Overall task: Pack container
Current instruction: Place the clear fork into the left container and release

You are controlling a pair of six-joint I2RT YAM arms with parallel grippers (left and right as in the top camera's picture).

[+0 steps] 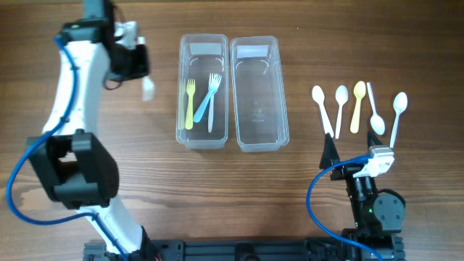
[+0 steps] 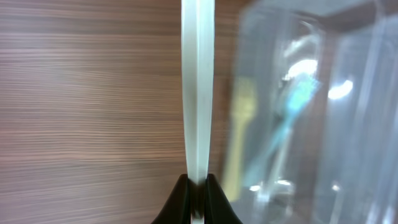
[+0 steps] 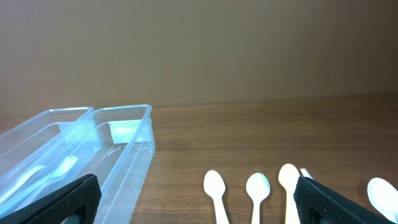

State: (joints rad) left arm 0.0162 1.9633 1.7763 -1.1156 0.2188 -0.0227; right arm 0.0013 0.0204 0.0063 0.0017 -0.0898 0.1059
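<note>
Item: white utensil [image 2: 198,93], pinched edge-on in closed left fingers [image 2: 179,200], beside bin [image 1: 181,109]. Right fingers [image 3: 68,199] spread, empty, by spoons [image 1: 359,90]. Handling: clear the rim, align lengthwise with forks [image 1: 212,87], then release low.

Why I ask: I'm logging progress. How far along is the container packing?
Done: a yellow fork, a blue fork and a white utensil lie in the left container.
In hand: the left gripper is shut on a white utensil beside that container.
Left: five spoons lie unpacked to the right of the right container, which holds nothing. The right gripper is open near them.
</note>
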